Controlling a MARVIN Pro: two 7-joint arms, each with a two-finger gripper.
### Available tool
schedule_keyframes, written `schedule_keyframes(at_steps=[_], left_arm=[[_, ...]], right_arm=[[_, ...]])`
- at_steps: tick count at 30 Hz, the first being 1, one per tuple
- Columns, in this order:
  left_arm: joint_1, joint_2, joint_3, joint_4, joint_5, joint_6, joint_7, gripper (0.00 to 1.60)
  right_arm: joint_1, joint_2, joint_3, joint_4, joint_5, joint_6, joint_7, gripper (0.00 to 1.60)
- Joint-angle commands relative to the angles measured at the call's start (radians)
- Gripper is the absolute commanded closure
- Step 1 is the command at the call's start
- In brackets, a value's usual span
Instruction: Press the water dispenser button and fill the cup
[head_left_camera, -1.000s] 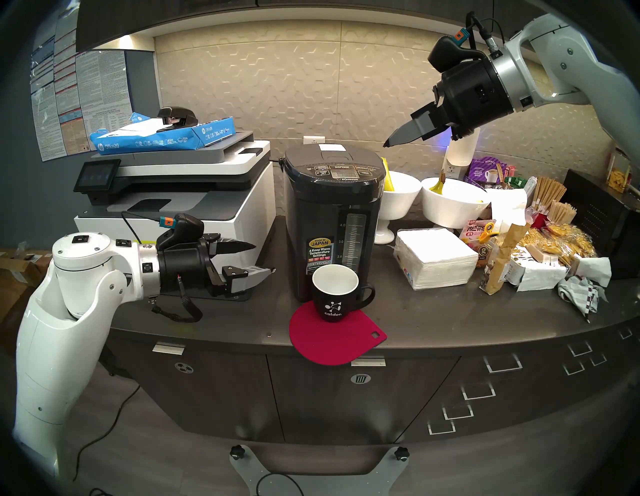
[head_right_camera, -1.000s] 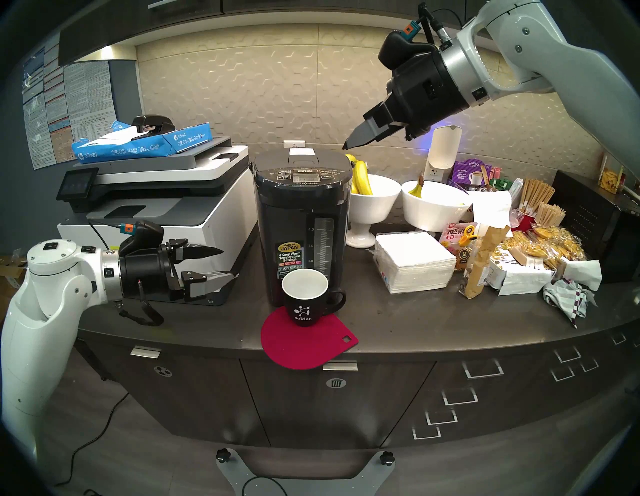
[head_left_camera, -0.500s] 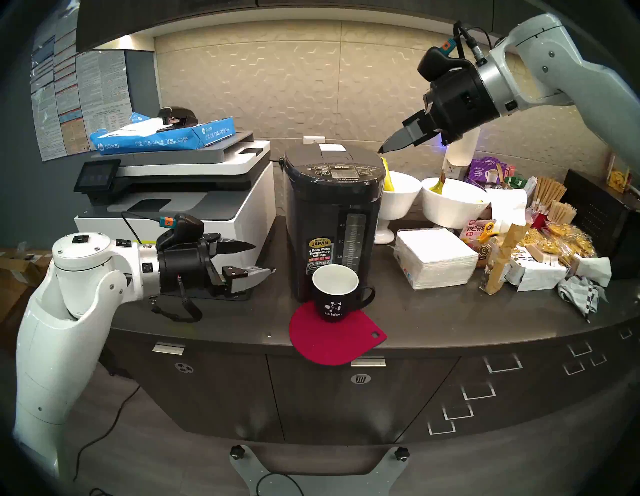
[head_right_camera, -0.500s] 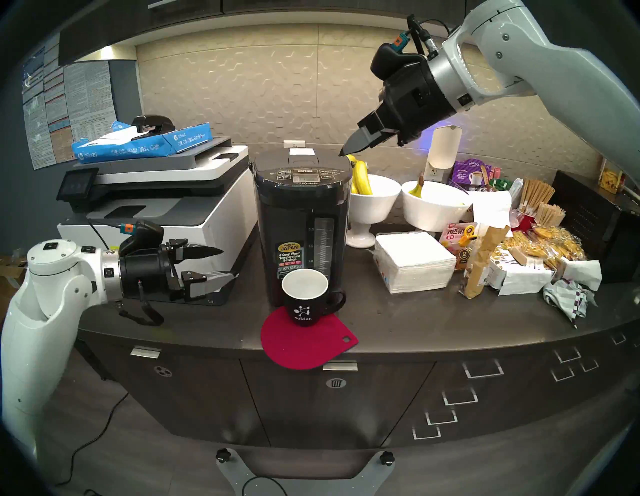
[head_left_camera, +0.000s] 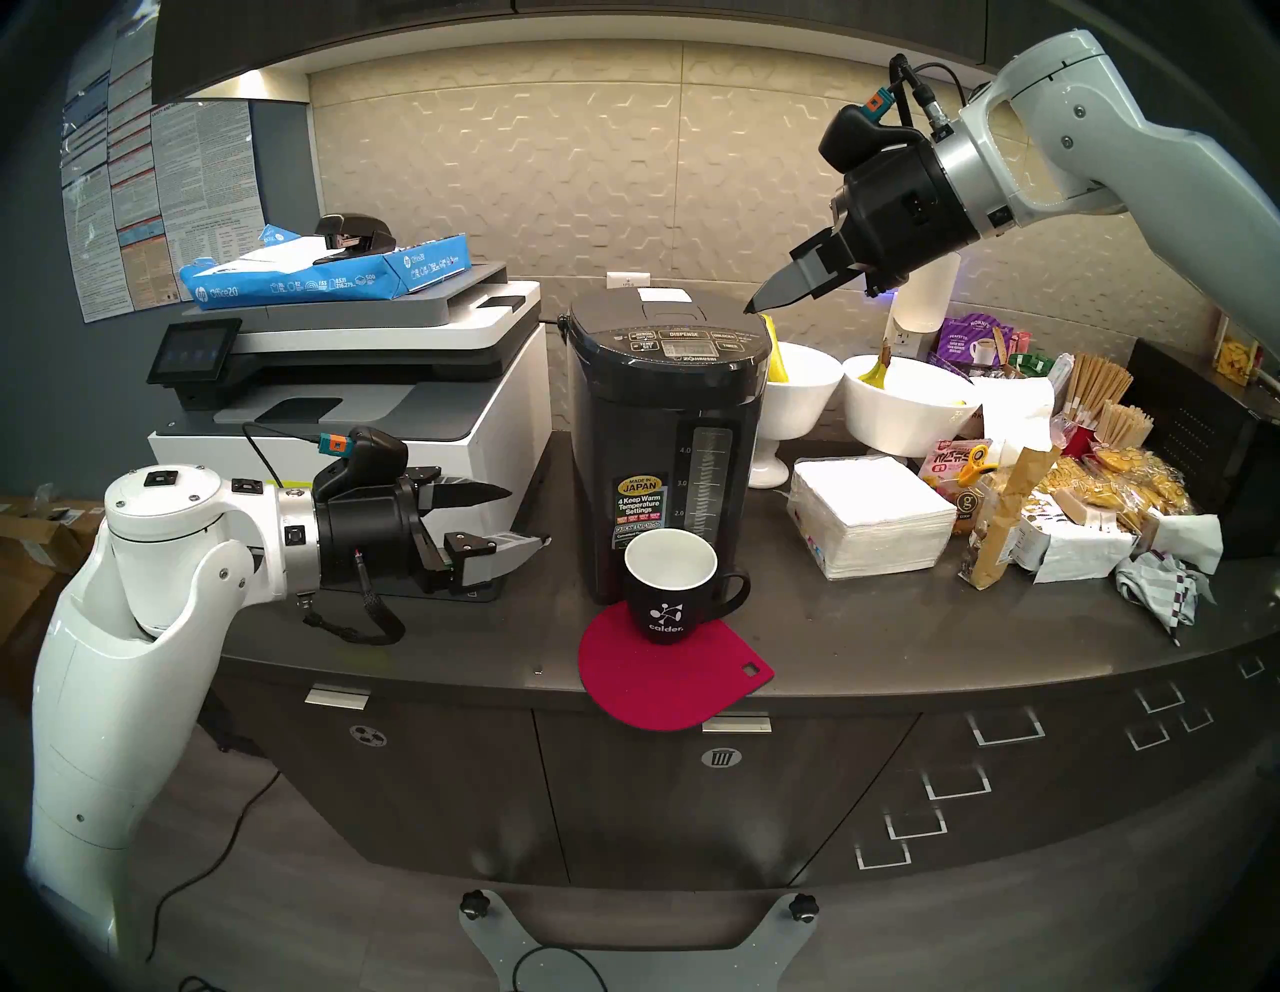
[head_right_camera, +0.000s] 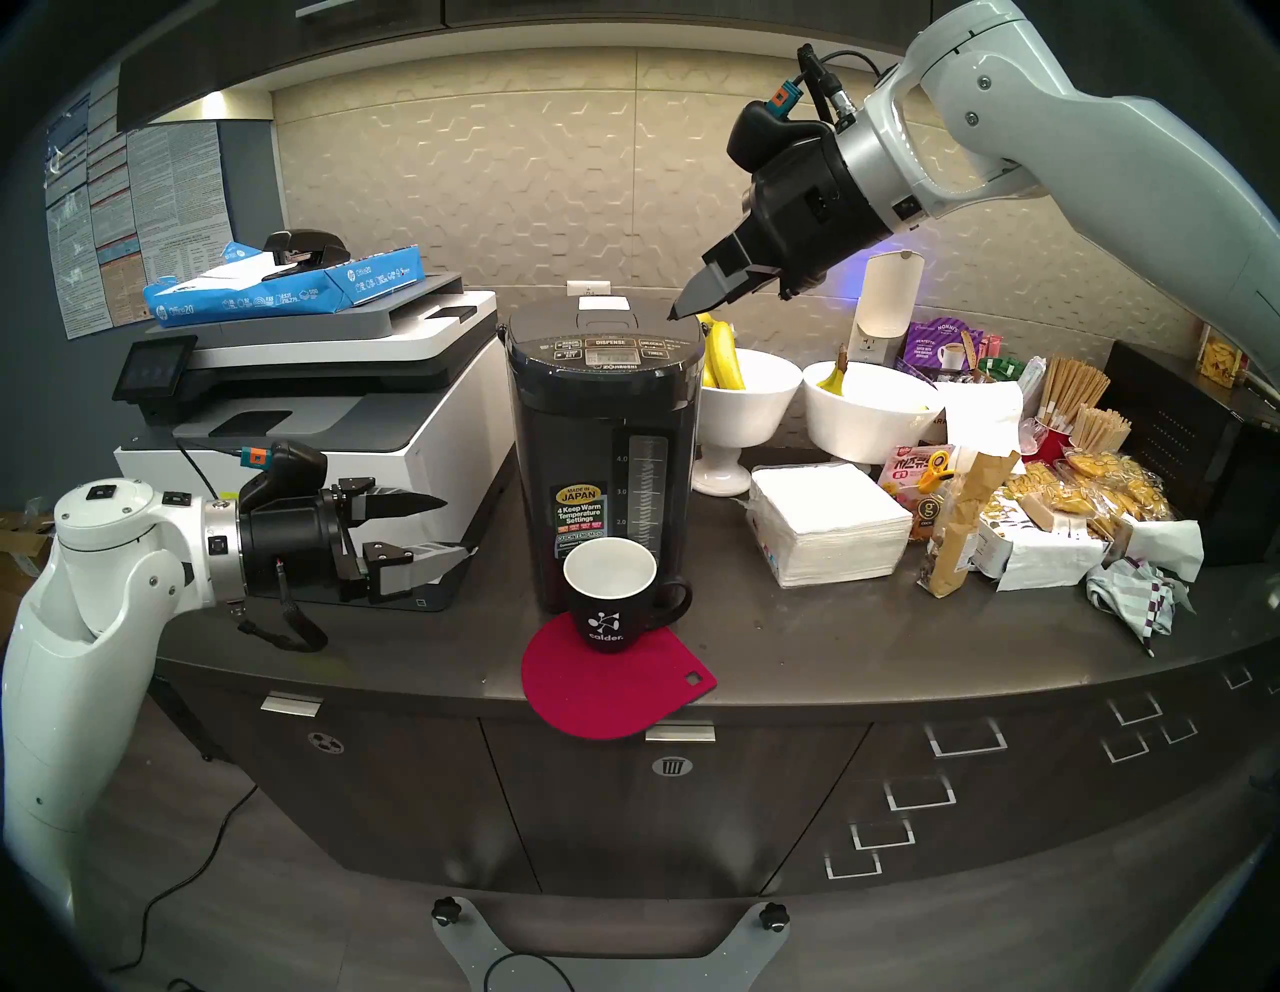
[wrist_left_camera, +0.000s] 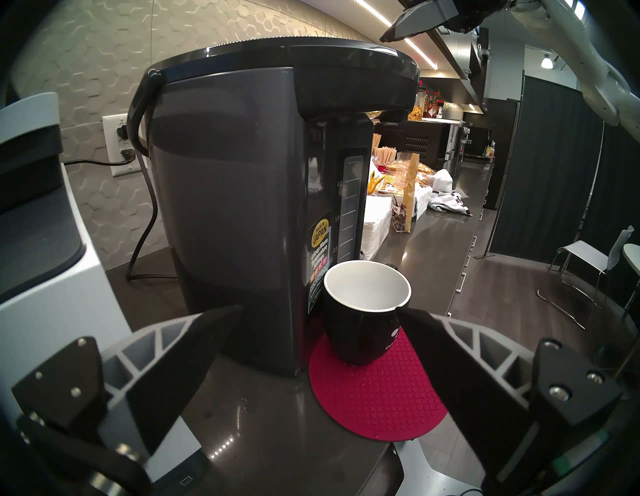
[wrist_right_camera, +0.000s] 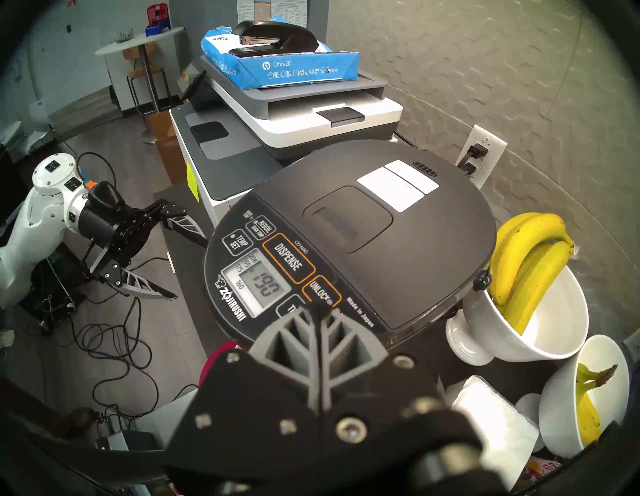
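**Break-room counter: R tip over boiler lid, key not yet pressed**

Dark counter (head_left_camera: 866, 623) along a hex-tile wall, crowded w/ office and snack stuff.

Water dispenser (head_left_camera: 665, 443) stands mid-counter. Tall, dark grey, hard shell; likely heavy and steady, so a downward poke shouldn't shift it. Nothing to grasp here, it's a press job. Button (wrist_right_camera: 288, 258), the wide DISPENSE key w/ orange outline, sits on the sloped panel at 12 o'clock of the LCD. Probably stiff plastic w/ short travel; push square on its middle. The smaller UNLOCK key (wrist_right_camera: 320, 291) lies just beside it, toward the tip, so a stray press is the risk.

Cup (head_left_camera: 670, 585): black mug, white inside, looks empty. Upright on a red mat (head_left_camera: 675, 675), touching or just short of the boiler's front, under the spout overhang. Ceramic, rigid, breakable, glazed so prob. slick; handle at 3 o'clock in the head view. No need to touch it.

Right gripper (head_left_camera: 751, 308): jaws pinched fully together into one point, holding nothing. Hangs above the lid's right rear edge, angled down; in wrist view the tip overlaps the panel near UNLOCK. Contact can't be told; looks clear.

Left gripper (head_left_camera: 523, 516): jaws spread wide, empty, at 9 o'clock of the boiler in front of the printer (head_left_camera: 346, 415), apart from both.

Bananas in white bowl (head_left_camera: 796, 409) at 3 o'clock of the lid.
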Motion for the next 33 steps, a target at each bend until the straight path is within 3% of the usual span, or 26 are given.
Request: schedule_keyframes(at_steps=[1,33], left_arm=[[-0.002,0.001,-0.005,-0.006,-0.001,-0.001,-0.001,0.0],[-0.002,0.001,-0.005,-0.006,-0.001,-0.001,0.0,0.0]], right_arm=[[-0.003,-0.015,0.006,0.019,0.003,-0.014,-0.008,1.6],[-0.031,-0.038,0.001,0.008,0.022,-0.027,-0.054,1.6]])
